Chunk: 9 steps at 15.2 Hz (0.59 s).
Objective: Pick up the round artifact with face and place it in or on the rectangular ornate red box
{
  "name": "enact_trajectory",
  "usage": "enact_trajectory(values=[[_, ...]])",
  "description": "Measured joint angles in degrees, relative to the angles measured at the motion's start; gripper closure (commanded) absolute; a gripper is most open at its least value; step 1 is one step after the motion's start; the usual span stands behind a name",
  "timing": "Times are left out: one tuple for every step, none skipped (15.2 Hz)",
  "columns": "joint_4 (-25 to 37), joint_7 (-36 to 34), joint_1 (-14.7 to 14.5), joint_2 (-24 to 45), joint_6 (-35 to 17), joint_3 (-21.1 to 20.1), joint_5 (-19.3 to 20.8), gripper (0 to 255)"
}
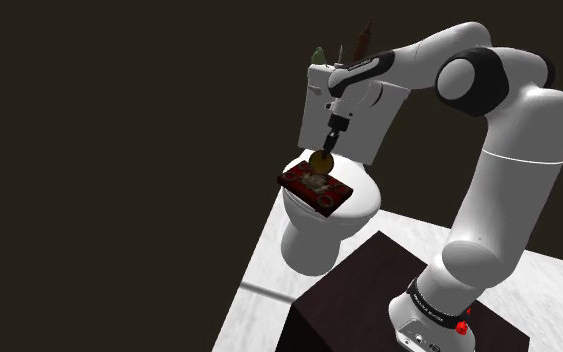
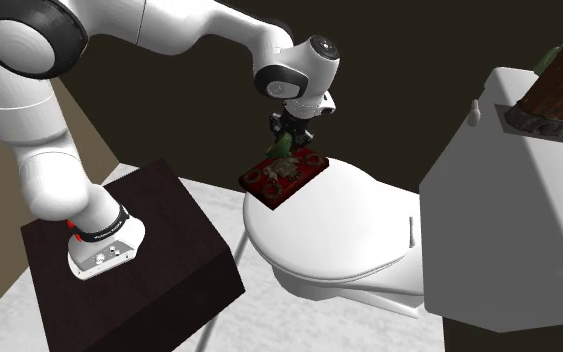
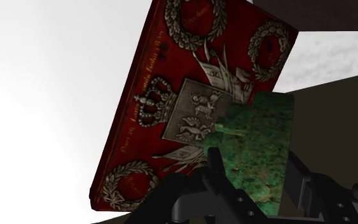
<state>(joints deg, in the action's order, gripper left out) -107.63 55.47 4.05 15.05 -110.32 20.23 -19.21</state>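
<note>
White toilet lid (image 1: 357,192): shut and smooth, it served as the work surface, on a white toilet bowl (image 1: 304,245).
Floor (image 1: 269,290): pale, grey-veined stone lay under the toilet and the stand.
Walls (image 2: 419,80): flat dark brown behind and beside the toilet.
Stand (image 1: 354,300): a dark brown box sat near the toilet, at the shoulder view's lower right, with the white arm's base on top.
White toilet tank (image 2: 509,200): it stood at the far end of the lid. On its top were a brown upright object (image 2: 554,90) and a small green item (image 1: 318,55); what they were could not be told.
Rectangular ornate red box (image 1: 314,187): it lay flat on the lid's front part, towards the shoulder view's left. Its top face carried a silver crowned crest in the middle and silver wreaths at the corners.
Round green-mottled artifact (image 3: 257,146): it hung just over the box. It looked golden brown in the shoulder view. Its face did not show, and whether its lower rim touched the box could not be told.
Black two-finger gripper (image 3: 254,168): pointing down over the box, its fingers (image 3: 214,168) pinched the artifact between them, one on each side.
</note>
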Motion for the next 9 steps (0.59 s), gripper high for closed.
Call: enact_trajectory(values=[[-0.3,0.3,0.1,0.5,-0.7,-0.1,-0.2,255],[-0.3,0.5,0.1,1.0,-1.2,-0.1,-0.5,255],[-0.7,0.9,0.2,1.3,-1.8,-0.1,-0.7,255],[-1.1,1.1,0.2,1.6,-2.5,-0.2,-0.9,255],[-1.7,1.3,0.2,1.7,-3.1,-0.3,-1.0,255],[-1.9,1.6,0.2,2.3,-3.8,-0.4,-1.3,255],[-2.0,1.8,0.2,2.7,-4.3,-0.5,-1.6,255],[-2.2,2.0,0.3,3.1,-4.8,-0.5,-1.8,255],[-2.4,2.1,0.3,3.2,-5.1,-0.6,-1.9,255]])
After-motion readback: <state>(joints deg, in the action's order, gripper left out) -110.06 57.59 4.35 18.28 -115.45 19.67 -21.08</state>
